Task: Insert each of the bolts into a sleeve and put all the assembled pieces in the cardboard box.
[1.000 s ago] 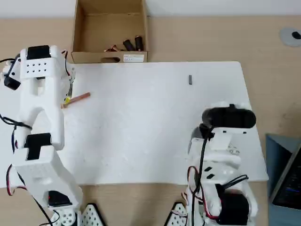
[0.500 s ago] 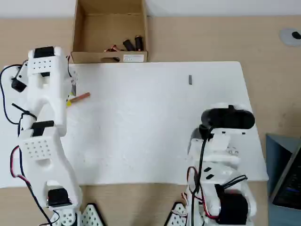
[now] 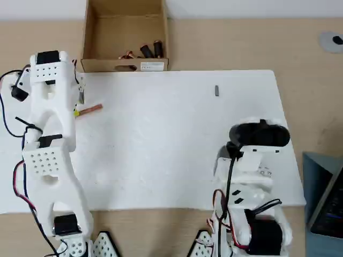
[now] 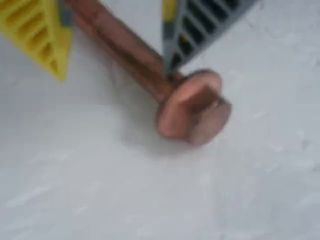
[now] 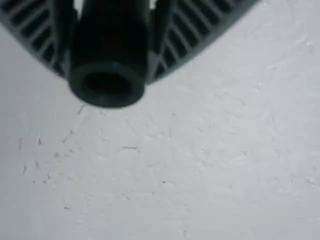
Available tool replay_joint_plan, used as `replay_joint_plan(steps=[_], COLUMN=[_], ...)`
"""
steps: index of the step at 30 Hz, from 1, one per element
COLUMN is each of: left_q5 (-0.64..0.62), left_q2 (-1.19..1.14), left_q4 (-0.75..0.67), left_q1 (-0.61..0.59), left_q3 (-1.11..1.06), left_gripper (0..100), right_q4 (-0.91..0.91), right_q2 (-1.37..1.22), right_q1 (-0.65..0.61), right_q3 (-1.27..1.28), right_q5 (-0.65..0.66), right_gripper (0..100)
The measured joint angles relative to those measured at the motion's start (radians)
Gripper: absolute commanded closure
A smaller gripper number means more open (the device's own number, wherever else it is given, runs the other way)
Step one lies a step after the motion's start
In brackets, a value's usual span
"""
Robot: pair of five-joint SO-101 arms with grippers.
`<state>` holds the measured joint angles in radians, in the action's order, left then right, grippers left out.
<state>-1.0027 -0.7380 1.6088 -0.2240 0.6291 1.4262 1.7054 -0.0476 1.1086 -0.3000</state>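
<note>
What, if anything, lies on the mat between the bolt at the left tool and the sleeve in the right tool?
Nothing visible: bare white mat separates the bolt from the held sleeve. A small grey piece lies off that line, toward the mat's far edge.

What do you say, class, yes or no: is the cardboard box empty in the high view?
No, the cardboard box already holds a few dark and copper pieces lying by its front wall.
</note>
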Motion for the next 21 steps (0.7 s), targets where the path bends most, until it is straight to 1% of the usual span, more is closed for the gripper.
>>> replay_joint_plan(steps=[7,14,21], left_q5=[0.0,0.0,0.0], left_q2=[-0.02,-0.021,-0.021], left_q4=[0.021,0.025,0.094], left_q1=[-0.003,-0.003,-0.003], left_q3=[0.018,0.181,0.212], left_gripper=[86,86,86], right_q4=[0.0,0.0,0.0], right_q2=[0.0,0.0,0.0], right_q1=[0.0,0.0,0.0], right_q3=[0.0,0.0,0.0], right_q5=[0.0,0.0,0.0], right_gripper=[98.9,98.9,98.9])
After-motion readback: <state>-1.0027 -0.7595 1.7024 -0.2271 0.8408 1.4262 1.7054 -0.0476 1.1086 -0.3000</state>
